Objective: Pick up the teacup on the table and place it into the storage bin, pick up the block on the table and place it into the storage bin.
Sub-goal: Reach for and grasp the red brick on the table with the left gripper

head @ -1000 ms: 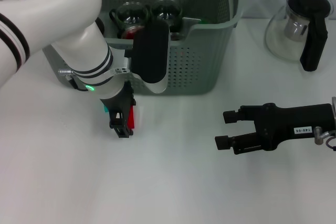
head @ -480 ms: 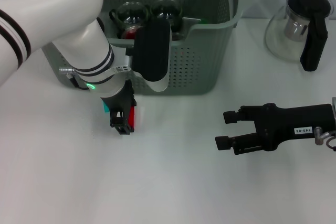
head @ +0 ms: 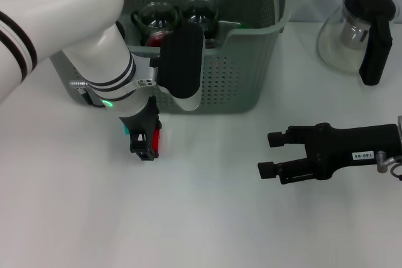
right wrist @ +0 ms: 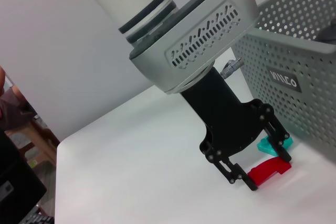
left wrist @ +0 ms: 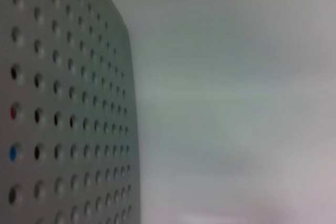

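Your left gripper stands straight down on the counter, fingers apart astride the red block beside the storage bin, ready to clamp; the right gripper waits open.

Head camera looks down on the white bench; both wrist cameras share the grey-green perforated plastic basket.

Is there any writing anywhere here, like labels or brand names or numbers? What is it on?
Raised lettering on the bin wall, at: blurred, looks like "WINCO" but I cannot be sure.
White sticker on the right gripper body, at: upside down, seems to read "140-06", not certain.
No writing shows in the left wrist view.
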Robot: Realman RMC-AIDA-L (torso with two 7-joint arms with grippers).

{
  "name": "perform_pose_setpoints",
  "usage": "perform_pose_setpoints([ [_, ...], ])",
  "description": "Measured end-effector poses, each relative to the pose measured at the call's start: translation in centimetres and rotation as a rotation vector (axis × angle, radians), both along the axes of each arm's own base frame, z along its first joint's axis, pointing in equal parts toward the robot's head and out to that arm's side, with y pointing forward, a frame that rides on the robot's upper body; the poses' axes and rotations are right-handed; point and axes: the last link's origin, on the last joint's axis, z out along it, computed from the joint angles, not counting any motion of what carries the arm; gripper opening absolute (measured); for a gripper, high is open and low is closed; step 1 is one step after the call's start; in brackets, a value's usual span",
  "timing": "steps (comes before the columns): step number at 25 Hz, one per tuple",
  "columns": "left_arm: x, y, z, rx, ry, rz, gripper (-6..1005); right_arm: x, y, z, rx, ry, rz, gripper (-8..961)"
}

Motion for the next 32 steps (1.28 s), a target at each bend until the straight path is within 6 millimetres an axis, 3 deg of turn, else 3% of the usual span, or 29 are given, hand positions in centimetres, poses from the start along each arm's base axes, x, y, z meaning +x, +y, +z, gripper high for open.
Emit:
perform_pose_setpoints([
  [23, 0.5, -0.7, 0.7, -0.03, 0.006, 0.016, 504, 0.0, 0.0, 0.2, 0.008, 0.005, 0.004, 947],
  [28, 0.8, -0.7, 1.0, -0.023, 0.005, 0.011, 523, 0.0, 0.1, 0.2, 0.011, 0.007, 0.004, 947],
  [32, 1.2, -0.5, 1.3, -0.015, 0.0, -0.012, 633, 0.0, 0.1, 0.3, 0.015, 0.012, 0.002, 947],
])
